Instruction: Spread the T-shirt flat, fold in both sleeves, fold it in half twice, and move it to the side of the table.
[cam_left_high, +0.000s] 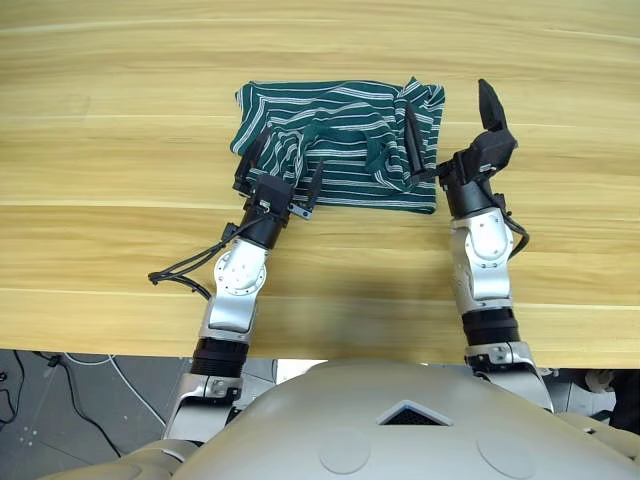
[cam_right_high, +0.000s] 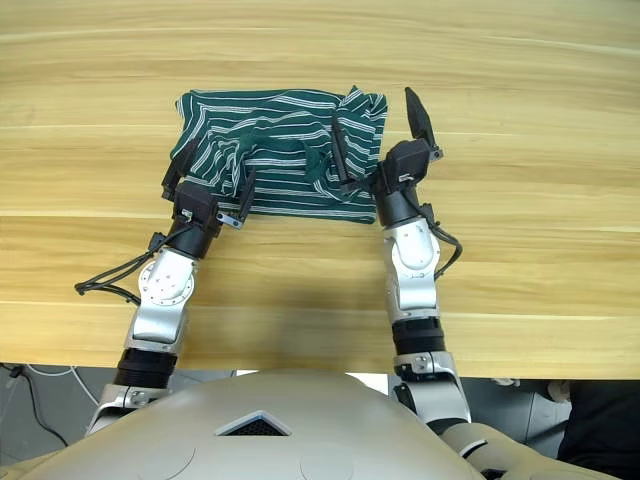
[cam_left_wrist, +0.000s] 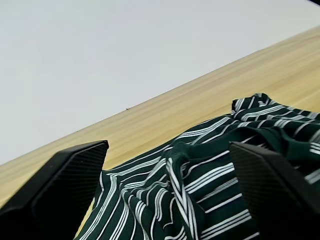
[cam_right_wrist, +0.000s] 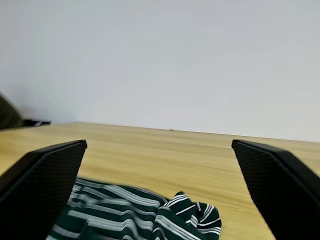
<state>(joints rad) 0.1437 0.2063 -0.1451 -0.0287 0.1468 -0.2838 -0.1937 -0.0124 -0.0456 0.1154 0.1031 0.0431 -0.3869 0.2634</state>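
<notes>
Left end effector (cam_left_high: 292, 150): fingers spread, nothing between them. It sits over the near-left corner of the T-shirt (cam_left_high: 340, 120). Outer finger (cam_left_high: 250, 160) is on the shirt's left edge, the inner one over the near hem. Can't tell whether the tips touch the cloth. In the left wrist view, striped folds lie between the two pads.

T-shirt: dark green with white stripes, lying mid-surface just ahead of both arms. It is gathered into a rough rectangle, not flat. There are ridges and creases across the middle and a bunched lump at the far-right corner. Sleeves can't be made out separately.

Right end effector (cam_left_high: 444, 97): fingers spread wide, holding nothing. It is at the shirt's right side. Inner finger (cam_left_high: 410, 135) is over the cloth near the right edge. Outer finger (cam_left_high: 492, 108) is past the edge, over bare wood and tilted upward. In the right wrist view the shirt's lumpy corner sits low between the pads.

Surface (cam_left_high: 120, 100): light wood planks, with bare wood on every side of the shirt. A plain white wall (cam_right_wrist: 160, 60) rises beyond its far edge.
</notes>
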